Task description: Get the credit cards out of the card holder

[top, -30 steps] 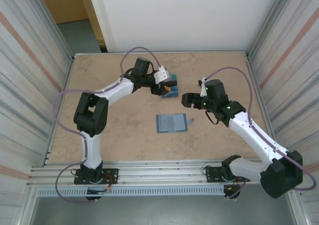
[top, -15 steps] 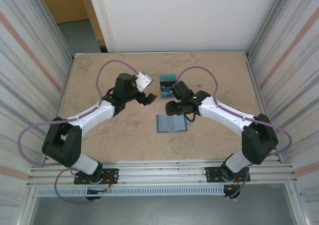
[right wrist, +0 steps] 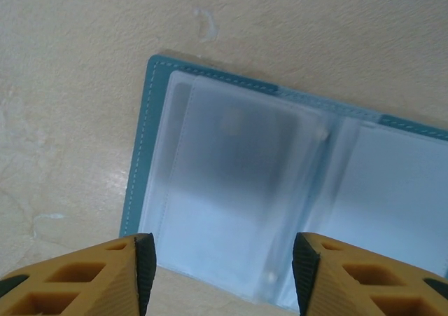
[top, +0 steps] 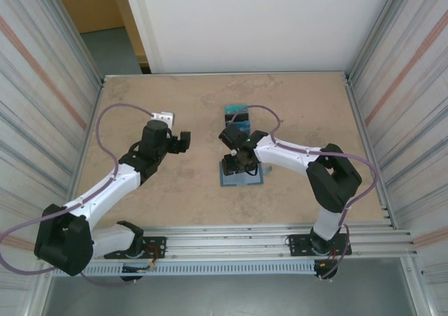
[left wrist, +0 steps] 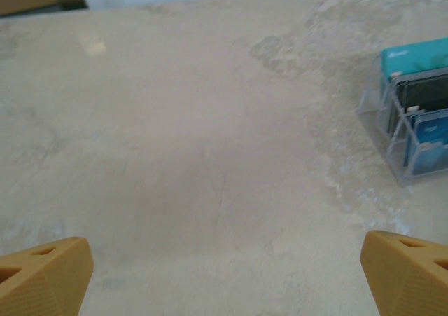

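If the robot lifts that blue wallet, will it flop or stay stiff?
Probably flop: the card holder lies open flat with a fold down its middle, so it would likely bend there. It looks thin, so probably light. Its clear sleeves look smooth and shiny, maybe slippery to pinch.

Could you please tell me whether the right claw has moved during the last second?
Yes. The right claw swung left and to the front, from off the card holder's far right corner to above its left half.

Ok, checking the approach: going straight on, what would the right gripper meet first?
Probably the open card holder: its clear pocket page lies straight ahead between the right gripper's fingers.
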You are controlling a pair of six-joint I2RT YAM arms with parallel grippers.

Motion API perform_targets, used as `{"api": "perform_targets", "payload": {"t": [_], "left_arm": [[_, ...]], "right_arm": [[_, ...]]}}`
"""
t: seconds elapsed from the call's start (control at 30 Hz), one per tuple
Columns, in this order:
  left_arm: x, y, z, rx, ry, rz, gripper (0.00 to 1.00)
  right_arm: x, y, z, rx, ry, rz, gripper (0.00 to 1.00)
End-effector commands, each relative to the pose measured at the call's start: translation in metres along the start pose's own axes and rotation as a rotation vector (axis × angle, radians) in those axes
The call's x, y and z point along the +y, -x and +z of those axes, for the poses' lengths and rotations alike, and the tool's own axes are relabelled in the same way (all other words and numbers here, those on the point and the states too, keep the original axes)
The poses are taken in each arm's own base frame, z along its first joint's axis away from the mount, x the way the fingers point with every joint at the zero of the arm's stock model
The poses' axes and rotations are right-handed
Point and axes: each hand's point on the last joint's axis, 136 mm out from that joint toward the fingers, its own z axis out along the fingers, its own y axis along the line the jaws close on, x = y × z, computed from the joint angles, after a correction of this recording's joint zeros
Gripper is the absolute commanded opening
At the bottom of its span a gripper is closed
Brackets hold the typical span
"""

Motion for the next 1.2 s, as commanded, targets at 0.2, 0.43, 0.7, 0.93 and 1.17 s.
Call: {"api": "perform_targets", "payload": {"t": [0.2,0.43,0.7,0.93,1.17], "left_arm": [[0.019,-0.025,-0.007,0.057,0.083,-0.095,0.99],[0.017,-0.034,0.000,0.091,0.083,-0.098,0.99],[0.017,-0.036,0.001,0.098,0.088,-0.096,0.99],[0.017,-0.035,0.000,0.101,0.087,-0.092,0.99],[0.017,-0.030,-0.003,0.092,0.081,-0.090,0.99]], "right_arm": [[0.007,-0.011,0.017,0.068,-0.059,-0.014,0.64],[0.006,-0.014,0.025,0.074,-0.128,-0.048,0.72],[0.000,-0.020,0.035,0.097,-0.166,-0.051,0.70],[-0.004,-0.025,0.042,0.121,-0.188,-0.051,0.65],[0.002,-0.023,0.034,0.103,-0.137,-0.049,0.63]]}}
